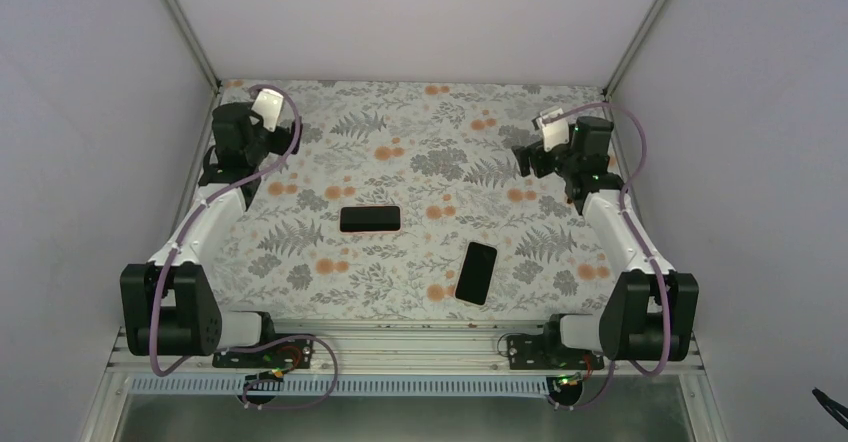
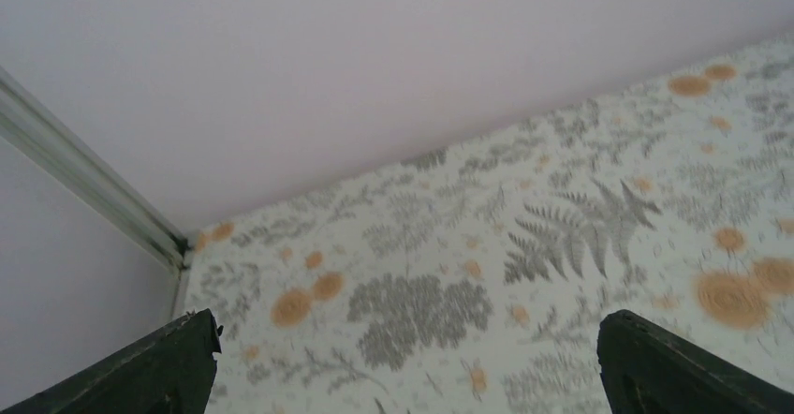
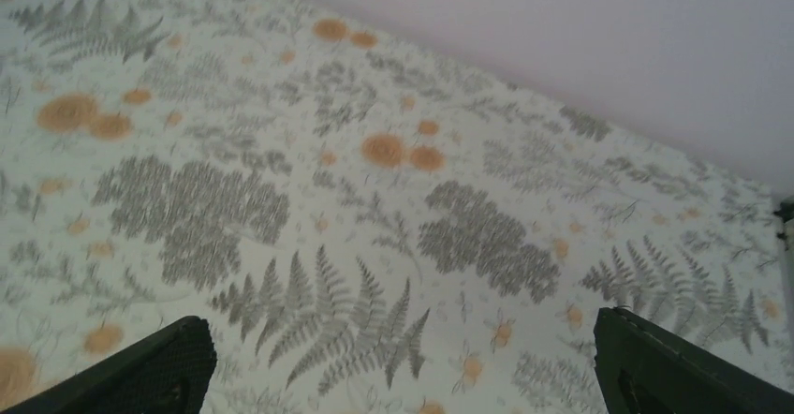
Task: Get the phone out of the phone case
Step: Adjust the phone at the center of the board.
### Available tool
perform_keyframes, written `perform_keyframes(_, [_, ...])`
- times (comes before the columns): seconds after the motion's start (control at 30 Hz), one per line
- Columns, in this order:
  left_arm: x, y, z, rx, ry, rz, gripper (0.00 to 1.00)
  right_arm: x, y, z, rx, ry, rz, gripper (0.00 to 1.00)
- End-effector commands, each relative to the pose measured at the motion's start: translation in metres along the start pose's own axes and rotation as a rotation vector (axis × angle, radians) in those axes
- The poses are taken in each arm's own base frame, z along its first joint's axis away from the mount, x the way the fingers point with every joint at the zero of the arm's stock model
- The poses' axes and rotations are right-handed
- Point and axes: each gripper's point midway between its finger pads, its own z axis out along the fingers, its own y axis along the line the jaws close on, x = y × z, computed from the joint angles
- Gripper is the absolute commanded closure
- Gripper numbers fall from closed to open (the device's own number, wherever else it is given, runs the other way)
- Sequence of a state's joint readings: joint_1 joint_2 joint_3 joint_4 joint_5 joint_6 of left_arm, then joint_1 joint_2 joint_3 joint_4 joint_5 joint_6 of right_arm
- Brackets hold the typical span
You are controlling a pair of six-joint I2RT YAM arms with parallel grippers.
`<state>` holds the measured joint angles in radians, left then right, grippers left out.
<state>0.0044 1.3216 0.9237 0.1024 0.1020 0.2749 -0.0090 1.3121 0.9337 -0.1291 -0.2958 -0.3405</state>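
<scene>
both arms reach to the far corners, two dark slabs lie free on the floral surface [image 1: 420, 132]
top view: a level dark slab [image 1: 370, 219] lies mid-surface and a tilted dark slab [image 1: 476, 273] lies near it, nearer the bases and toward the right arm [image 1: 612, 230], the two not touching; which is the phone and which the case i cannot tell; the left arm [image 1: 210, 224] is well apart from both. left wrist view: the left fingers [image 2: 173, 367] stand wide, holding nothing, above the pattern by the corner post. right wrist view: the right fingers [image 3: 655, 362] stand wide too, holding nothing
</scene>
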Motion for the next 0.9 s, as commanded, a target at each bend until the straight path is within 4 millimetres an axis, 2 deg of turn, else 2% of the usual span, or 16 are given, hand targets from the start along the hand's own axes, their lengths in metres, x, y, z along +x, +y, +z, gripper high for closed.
perform_keyframes(0.0, [0.026,-0.006,-0.008,0.041,0.136,0.012,0.00,0.024,0.018,-0.012,-0.095,0.128,-0.075,0.00])
perform_keyframes(0.17, [0.034,-0.023,-0.021,0.130,0.131,0.096,0.00,0.084,0.054,-0.028,-0.137,0.381,-0.298,0.00])
perform_keyframes(0.23, [0.029,-0.022,-0.029,0.121,0.099,0.137,0.00,0.109,0.088,-0.051,-0.292,0.458,-0.403,0.00])
perform_keyframes(0.3, [0.024,-0.020,-0.036,0.108,0.074,0.175,0.00,0.119,0.112,-0.074,-0.392,0.483,-0.481,0.02])
perform_keyframes(0.37, [0.022,-0.019,-0.038,0.106,0.078,0.198,0.00,0.124,0.119,-0.087,-0.410,0.519,-0.519,0.05])
perform_keyframes(0.43, [0.026,-0.019,-0.036,0.111,0.097,0.208,0.00,0.141,0.115,-0.096,-0.398,0.624,-0.536,0.08])
perform_keyframes(0.47, [0.028,-0.019,-0.035,0.113,0.106,0.210,0.00,0.152,0.110,-0.098,-0.380,0.683,-0.541,0.16])
perform_keyframes(0.53, [0.032,-0.021,-0.033,0.126,0.115,0.215,0.00,0.175,0.105,-0.103,-0.368,0.790,-0.552,0.45])
perform_keyframes(0.6, [0.036,-0.024,-0.032,0.141,0.123,0.215,0.00,0.198,0.110,-0.110,-0.409,0.878,-0.541,0.75])
perform_keyframes(0.67, [0.041,-0.027,-0.032,0.160,0.136,0.218,0.00,0.220,0.119,-0.117,-0.463,0.947,-0.527,0.95])
perform_keyframes(0.77, [0.046,-0.031,-0.031,0.178,0.147,0.218,0.00,0.238,0.129,-0.116,-0.485,0.973,-0.555,0.96])
perform_keyframes(0.87, [0.049,-0.032,-0.030,0.189,0.158,0.217,0.00,0.240,0.144,-0.112,-0.528,0.972,-0.549,0.96])
